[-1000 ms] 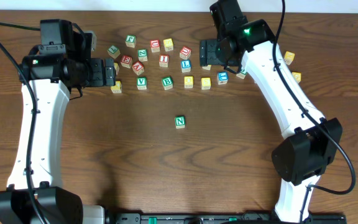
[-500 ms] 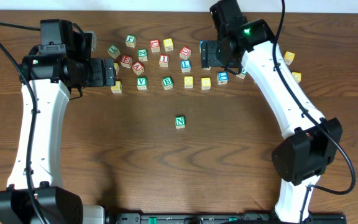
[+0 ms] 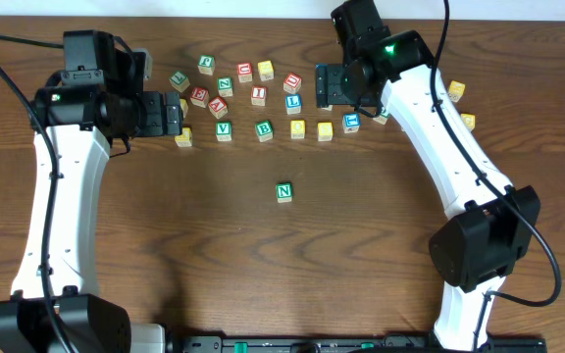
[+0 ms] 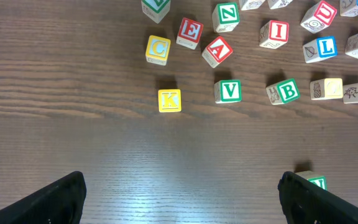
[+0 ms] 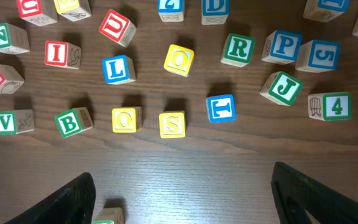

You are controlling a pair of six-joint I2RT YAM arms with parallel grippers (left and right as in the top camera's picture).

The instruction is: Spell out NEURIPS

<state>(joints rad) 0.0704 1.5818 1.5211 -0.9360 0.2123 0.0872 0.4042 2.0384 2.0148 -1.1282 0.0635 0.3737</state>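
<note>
A lone green N block (image 3: 283, 192) lies in the middle of the table, apart from the letter cluster at the back. The red E (image 4: 190, 32) shows in the left wrist view. The red U (image 5: 117, 27), green R (image 5: 238, 48), red I (image 5: 61, 53), blue P (image 5: 281, 46) and yellow S (image 5: 173, 124) show in the right wrist view. My left gripper (image 3: 170, 113) is open and empty at the cluster's left end. My right gripper (image 3: 327, 86) is open and empty above the cluster's right part.
Other blocks lie in the cluster: yellow K (image 4: 169, 100), yellow C (image 4: 158, 50), green V (image 4: 228, 91), green B (image 4: 283, 91), blue L (image 5: 117, 68), blue T (image 5: 221, 107). Two yellow blocks (image 3: 456, 91) lie at the far right.
</note>
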